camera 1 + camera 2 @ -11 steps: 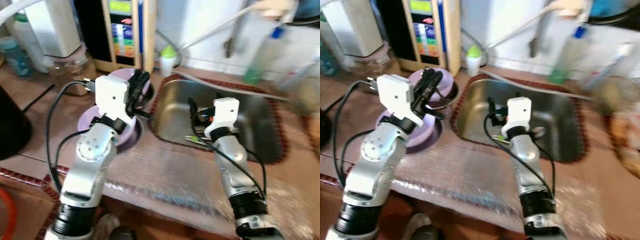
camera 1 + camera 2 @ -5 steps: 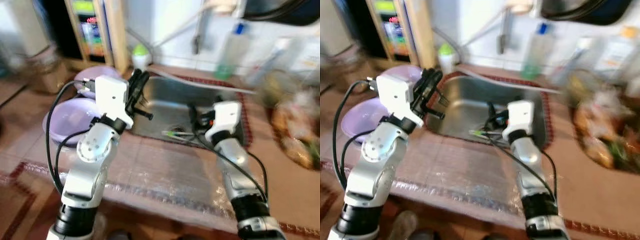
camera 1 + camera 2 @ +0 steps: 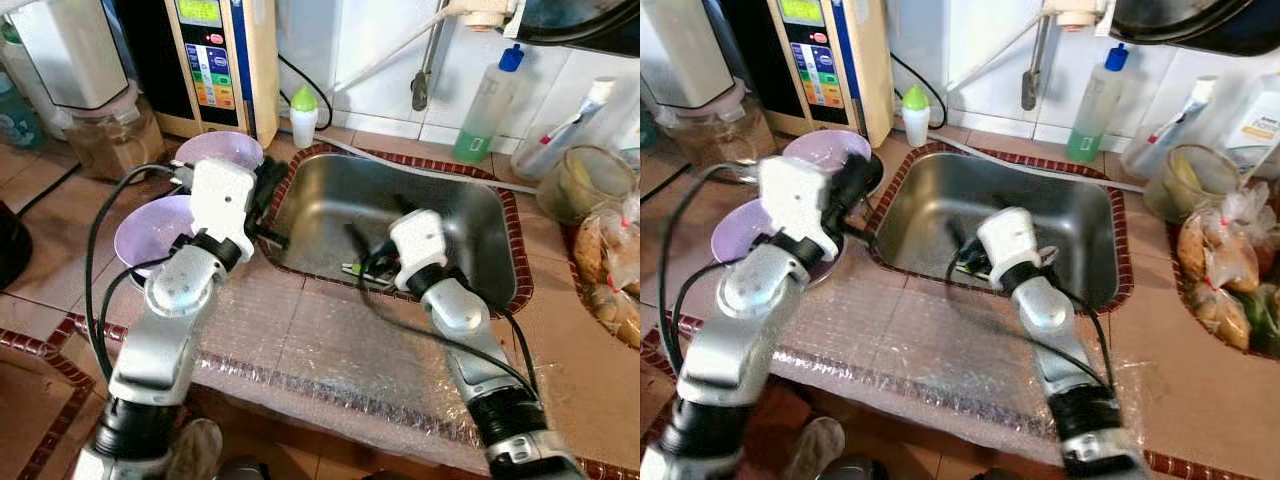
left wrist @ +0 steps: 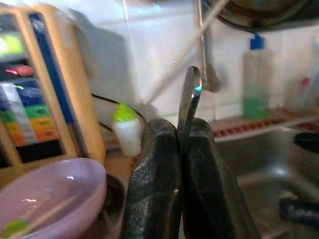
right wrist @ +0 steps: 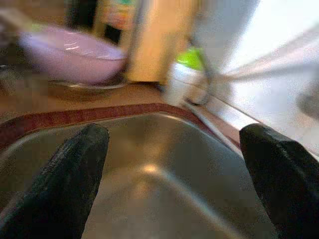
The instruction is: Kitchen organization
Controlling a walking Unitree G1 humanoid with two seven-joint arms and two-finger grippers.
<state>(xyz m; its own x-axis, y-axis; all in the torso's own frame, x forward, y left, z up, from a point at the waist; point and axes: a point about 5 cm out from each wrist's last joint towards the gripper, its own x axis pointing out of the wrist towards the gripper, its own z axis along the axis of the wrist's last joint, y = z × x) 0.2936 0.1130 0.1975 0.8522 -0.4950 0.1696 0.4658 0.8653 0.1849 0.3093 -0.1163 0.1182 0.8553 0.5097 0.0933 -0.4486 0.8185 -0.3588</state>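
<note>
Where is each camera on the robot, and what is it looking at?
Left eye view: on the head, looking down at the sink; both silver arms show.
Right eye view: beside it, same scene; both share the purple bowls.
Left wrist view: on the left arm, looking along the left hand, shut on a thin metal utensil, toward the wall.
Right wrist view: on the right arm, looking into the sink between the open right hand.

Thin metal utensil (image 4: pixel 188 102) upright between gripper fingers (image 4: pixel 154 184)
</note>
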